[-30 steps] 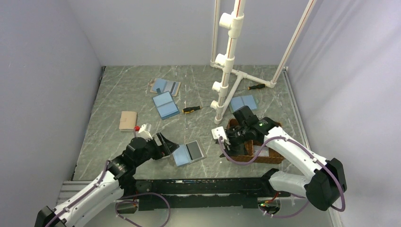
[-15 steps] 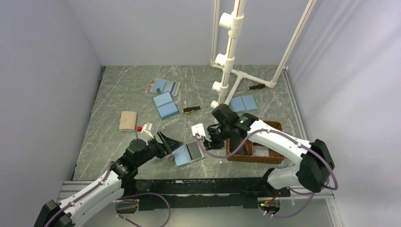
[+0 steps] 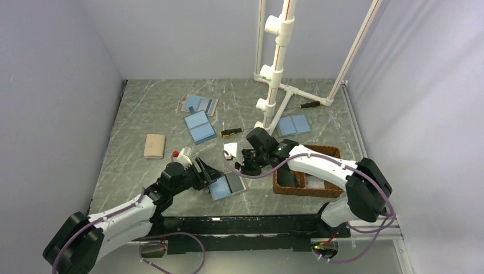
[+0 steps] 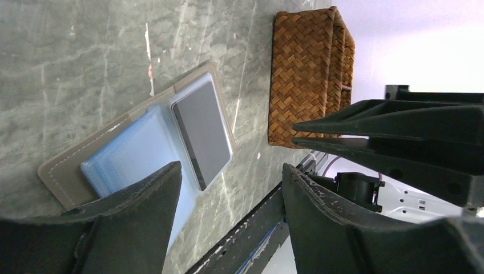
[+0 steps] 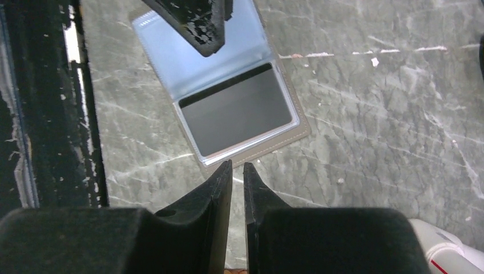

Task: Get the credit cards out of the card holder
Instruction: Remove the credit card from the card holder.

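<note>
The card holder lies open and flat near the table's front edge, light blue inside with a tan rim. A dark credit card sits in the clear pocket of its right leaf. My left gripper is open and straddles the holder's near corner, with one finger over the blue left leaf. My right gripper hangs just off the card-side edge, its jaws drawn to a thin slit with nothing between them.
A brown wicker tray stands right of the holder. Farther back lie other blue holders, a tan closed one, two screwdrivers and a white pipe frame. A black rail borders the front.
My right gripper has swung left from over the wicker tray to the holder's card side and closed up. My left gripper has edged onto the holder's left leaf and narrowed a little.
</note>
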Controlling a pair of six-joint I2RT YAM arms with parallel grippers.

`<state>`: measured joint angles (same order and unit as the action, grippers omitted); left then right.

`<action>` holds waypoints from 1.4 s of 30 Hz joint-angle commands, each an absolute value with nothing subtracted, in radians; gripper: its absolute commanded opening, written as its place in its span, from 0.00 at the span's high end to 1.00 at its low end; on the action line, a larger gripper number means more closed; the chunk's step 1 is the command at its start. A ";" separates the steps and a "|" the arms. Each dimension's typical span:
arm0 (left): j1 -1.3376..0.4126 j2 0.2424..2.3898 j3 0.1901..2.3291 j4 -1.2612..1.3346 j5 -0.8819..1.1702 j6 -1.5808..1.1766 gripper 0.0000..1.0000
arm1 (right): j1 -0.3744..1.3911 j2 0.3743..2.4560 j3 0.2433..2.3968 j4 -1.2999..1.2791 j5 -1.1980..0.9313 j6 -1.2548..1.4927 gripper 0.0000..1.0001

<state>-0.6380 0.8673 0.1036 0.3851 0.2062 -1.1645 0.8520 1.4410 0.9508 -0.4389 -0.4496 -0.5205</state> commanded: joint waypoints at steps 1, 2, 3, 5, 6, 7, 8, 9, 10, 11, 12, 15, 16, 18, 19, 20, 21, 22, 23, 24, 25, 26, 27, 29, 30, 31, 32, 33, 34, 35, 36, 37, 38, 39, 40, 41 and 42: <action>-0.641 0.887 0.170 0.425 0.224 -1.157 0.31 | 0.854 1.484 0.958 -0.386 -0.390 -0.469 0.86; -0.642 0.891 0.176 0.415 0.223 -1.154 0.31 | 0.854 1.490 0.958 -0.383 -0.385 -0.461 0.86; -0.645 0.896 0.180 0.409 0.221 -1.152 0.32 | 0.854 1.492 0.955 -0.376 -0.383 -0.452 0.87; -0.652 0.906 0.185 0.401 0.209 -1.157 0.34 | 0.853 1.492 0.950 -0.362 -0.385 -0.430 0.89; -0.657 0.912 0.184 0.402 0.200 -1.163 0.36 | 0.850 1.493 0.950 -0.354 -0.386 -0.410 0.90; -0.666 0.921 0.185 0.399 0.188 -1.169 0.37 | 0.841 1.495 0.950 -0.344 -0.399 -0.382 0.92; -0.674 0.932 0.187 0.396 0.176 -1.177 0.38 | 0.831 1.499 0.950 -0.333 -0.414 -0.335 0.94; -0.684 0.944 0.190 0.394 0.161 -1.182 0.38 | 0.823 1.505 0.950 -0.324 -0.426 -0.305 0.95; -0.696 0.958 0.196 0.388 0.145 -1.190 0.40 | 0.818 1.508 0.950 -0.318 -0.431 -0.284 0.96; -0.707 0.972 0.202 0.382 0.130 -1.197 0.40 | 0.818 1.513 0.950 -0.311 -0.428 -0.264 0.97; -0.718 0.988 0.209 0.377 0.115 -1.202 0.40 | 0.818 1.516 0.950 -0.303 -0.420 -0.247 0.98; -0.747 1.038 0.236 0.353 0.085 -1.214 0.41 | 0.818 1.525 0.946 -0.282 -0.392 -0.215 0.99; -0.753 1.050 0.243 0.350 0.077 -1.215 0.41 | 0.818 1.529 0.942 -0.273 -0.382 -0.204 0.99; -0.768 1.073 0.256 0.349 0.062 -1.218 0.42 | 0.818 1.541 0.938 -0.263 -0.355 -0.185 1.00; -0.774 1.082 0.261 0.345 0.057 -1.220 0.42 | 0.818 1.553 0.941 -0.263 -0.344 -0.176 1.00; -0.778 1.090 0.265 0.341 0.050 -1.222 0.42 | 0.818 1.566 0.945 -0.266 -0.336 -0.168 1.00; -0.782 1.097 0.273 0.336 0.046 -1.222 0.42 | 0.819 1.583 0.951 -0.273 -0.329 -0.160 1.00; -0.787 1.102 0.276 0.329 0.040 -1.225 0.43 | 0.819 1.593 0.954 -0.276 -0.329 -0.154 1.00; -0.792 1.106 0.281 0.323 0.034 -1.229 0.45 | 0.820 1.600 0.956 -0.277 -0.330 -0.151 1.00; -0.794 1.111 0.283 0.318 0.030 -1.231 0.45 | 0.822 1.604 0.956 -0.278 -0.331 -0.147 1.00; -0.796 1.115 0.284 0.315 0.029 -1.234 0.45 | 0.824 1.608 0.955 -0.276 -0.328 -0.144 1.00; -0.797 1.118 0.284 0.315 0.029 -1.238 0.46 | 0.825 1.612 0.955 -0.275 -0.324 -0.141 1.00; -0.800 1.122 0.285 0.315 0.029 -1.240 0.46 | 0.825 1.619 0.957 -0.277 -0.320 -0.138 1.00; -0.806 1.126 0.283 0.322 0.028 -1.246 0.46 | 0.825 1.633 0.964 -0.284 -0.315 -0.133 1.00; -0.807 1.130 0.282 0.326 0.026 -1.247 0.46 | 0.825 1.641 0.967 -0.287 -0.316 -0.130 1.00; -0.809 1.134 0.281 0.329 0.025 -1.246 0.46 | 0.827 1.646 0.970 -0.292 -0.319 -0.127 1.00; -0.810 1.137 0.282 0.330 0.023 -1.247 0.46 | 0.826 1.652 0.971 -0.293 -0.322 -0.124 1.00; -0.811 1.141 0.281 0.332 0.023 -1.246 0.49 | 0.827 1.658 0.973 -0.296 -0.326 -0.120 1.00; -0.811 1.146 0.282 0.334 0.023 -1.247 0.50 | 0.827 1.661 0.973 -0.295 -0.329 -0.117 1.00; -0.811 1.152 0.281 0.338 0.024 -1.248 0.50 | 0.827 1.663 0.971 -0.294 -0.332 -0.113 1.00; -0.812 1.157 0.282 0.341 0.026 -1.247 0.50 | 0.827 1.665 0.972 -0.294 -0.335 -0.111 1.00; -0.813 1.162 0.282 0.344 0.028 -1.246 0.50 | 0.827 1.667 0.973 -0.296 -0.338 -0.109 1.00; -0.813 1.169 0.283 0.347 0.030 -1.247 0.50 | 0.827 1.671 0.974 -0.296 -0.342 -0.106 1.00; -0.813 1.175 0.283 0.350 0.033 -1.244 0.52 | 0.827 1.674 0.974 -0.296 -0.345 -0.103 1.00; -0.813 1.183 0.283 0.353 0.035 -1.243 0.52 | 0.827 1.677 0.975 -0.297 -0.348 -0.102 1.00; -0.814 1.189 0.285 0.356 0.037 -1.243 0.52 | 0.827 1.680 0.976 -0.299 -0.353 -0.102 1.00; -0.814 1.195 0.286 0.358 0.039 -1.243 0.52 | 0.827 1.682 0.976 -0.297 -0.358 -0.099 1.00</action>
<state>-0.8078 1.1740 0.2497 0.3191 0.0456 -1.2358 0.8219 1.6722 0.9443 -0.3050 -0.3355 -0.1234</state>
